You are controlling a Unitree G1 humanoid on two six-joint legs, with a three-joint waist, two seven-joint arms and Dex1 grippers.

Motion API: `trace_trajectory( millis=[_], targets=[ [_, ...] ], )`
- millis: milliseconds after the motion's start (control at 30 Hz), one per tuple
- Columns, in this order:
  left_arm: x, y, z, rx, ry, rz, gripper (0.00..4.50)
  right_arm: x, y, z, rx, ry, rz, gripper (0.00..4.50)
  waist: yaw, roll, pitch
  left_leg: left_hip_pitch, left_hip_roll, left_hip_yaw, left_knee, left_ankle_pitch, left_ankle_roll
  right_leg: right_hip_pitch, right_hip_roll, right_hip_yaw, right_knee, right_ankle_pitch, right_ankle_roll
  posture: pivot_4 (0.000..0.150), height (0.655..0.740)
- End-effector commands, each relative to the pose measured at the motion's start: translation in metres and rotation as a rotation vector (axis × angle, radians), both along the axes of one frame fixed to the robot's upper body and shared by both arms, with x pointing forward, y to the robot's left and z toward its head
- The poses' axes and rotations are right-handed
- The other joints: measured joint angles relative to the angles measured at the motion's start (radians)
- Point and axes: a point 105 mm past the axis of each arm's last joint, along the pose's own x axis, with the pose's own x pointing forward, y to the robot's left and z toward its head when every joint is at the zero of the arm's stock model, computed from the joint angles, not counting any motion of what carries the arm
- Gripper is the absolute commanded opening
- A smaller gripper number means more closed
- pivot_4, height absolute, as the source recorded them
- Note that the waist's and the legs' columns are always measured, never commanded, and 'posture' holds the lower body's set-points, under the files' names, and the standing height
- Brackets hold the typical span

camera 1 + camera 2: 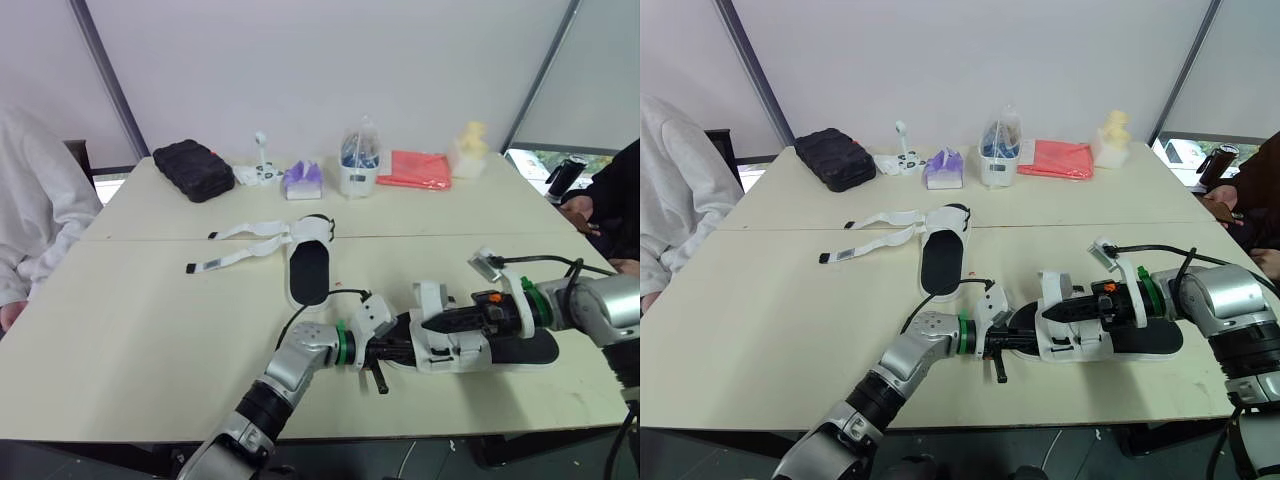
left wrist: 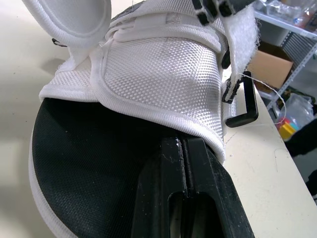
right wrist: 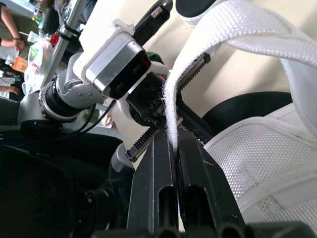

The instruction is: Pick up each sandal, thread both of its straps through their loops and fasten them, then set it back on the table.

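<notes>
One white sandal with a black insole [image 1: 308,270] lies at the table's middle, its two straps [image 1: 245,245] spread loose to the left. A second sandal [image 1: 520,350] rests near the front right edge, between both grippers. My left gripper [image 1: 390,352] is at its toe end, fingers [image 2: 163,168] pressed together with their tips at the hem of the white upper [image 2: 158,69]. My right gripper [image 3: 174,141] reaches over the sandal from the right and is shut on a white strap [image 3: 237,29]. A black loop [image 2: 242,106] hangs at the upper's side.
Along the far edge sit a black pouch [image 1: 193,168], a purple tissue pack [image 1: 302,178], a white tub [image 1: 358,165], a red bag [image 1: 414,168] and a yellow object [image 1: 470,145]. One person sits at the left [image 1: 30,200] and another at the right [image 1: 610,195].
</notes>
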Motion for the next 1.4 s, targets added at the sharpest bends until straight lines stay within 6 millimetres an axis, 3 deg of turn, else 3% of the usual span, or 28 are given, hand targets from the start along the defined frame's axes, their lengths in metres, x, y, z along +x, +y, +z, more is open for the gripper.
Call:
trace_trajectory(
  millis=[33, 400, 667, 967, 1067, 1133, 1267, 1400],
  targets=[
    [-0.005, 0.017, -0.045, 0.144, 0.132, 0.048, 0.0, -0.002, 0.001, -0.002, -0.014, -0.023, 0.026, 0.03, 0.0, 0.0, 0.0, 0.0, 0.0, 0.0, 0.0, 0.0, 0.0, 0.0, 0.0, 0.0, 0.0, 0.0, 0.0, 0.15, 0.74],
    [-0.005, 0.018, -0.045, 0.145, 0.133, 0.051, 0.0, 0.004, -0.005, -0.027, -0.169, -0.2, 0.081, 0.03, 0.0, -0.002, -0.001, 0.0, 0.0, 0.0, 0.0, 0.0, 0.0, 0.0, 0.0, 0.0, 0.0, 0.0, 0.0, 0.15, 0.74],
    [-0.005, 0.018, -0.045, 0.144, 0.135, 0.055, 0.0, -0.007, 0.007, -0.016, -0.16, -0.385, 0.21, 0.03, -0.004, -0.002, -0.003, 0.001, 0.0, 0.0, 0.0, 0.0, 0.0, 0.001, 0.0, 0.0, 0.001, 0.0, 0.0, 0.15, 0.74],
    [-0.005, 0.017, -0.045, 0.141, 0.132, 0.047, 0.0, -0.019, 0.002, -0.018, -0.226, -0.444, 0.244, 0.03, -0.003, -0.002, -0.003, 0.001, 0.0, 0.0, 0.0, 0.0, -0.001, 0.001, 0.0, 0.0, 0.001, 0.0, 0.0, 0.15, 0.74],
    [-0.006, 0.015, -0.044, 0.141, 0.117, 0.031, 0.0, -0.008, -0.007, -0.004, -0.234, -0.501, 0.156, 0.94, -0.002, -0.002, -0.003, 0.001, 0.0, 0.0, 0.0, 0.0, -0.001, 0.001, 0.0, 0.0, 0.001, 0.0, 0.0, 0.15, 0.74],
    [-0.008, 0.014, -0.044, 0.142, 0.104, 0.01, 0.0, -0.006, -0.019, 0.007, -0.269, -0.518, 0.079, 1.87, -0.001, -0.002, -0.003, 0.001, 0.0, 0.0, 0.0, 0.0, -0.001, 0.001, 0.0, 0.0, 0.001, 0.0, 0.0, 0.15, 0.74],
    [-0.009, 0.012, -0.044, 0.157, 0.068, -0.018, 0.0, -0.027, -0.047, 0.028, -0.273, -0.457, -0.07, 1.87, 0.01, -0.001, -0.003, 0.0, 0.0, -0.001, 0.0, 0.0, -0.001, 0.0, 0.0, 0.0, 0.0, 0.0, 0.0, 0.15, 0.74],
    [-0.01, 0.009, -0.044, 0.162, 0.034, -0.039, 0.0, -0.065, -0.057, 0.019, -0.26, -0.314, -0.134, 1.87, 0.01, -0.001, -0.003, -0.001, 0.0, -0.001, -0.003, 0.0, 0.0, 0.001, 0.0, 0.0, -0.002, 0.0, 0.0, 0.15, 0.74]
  ],
)
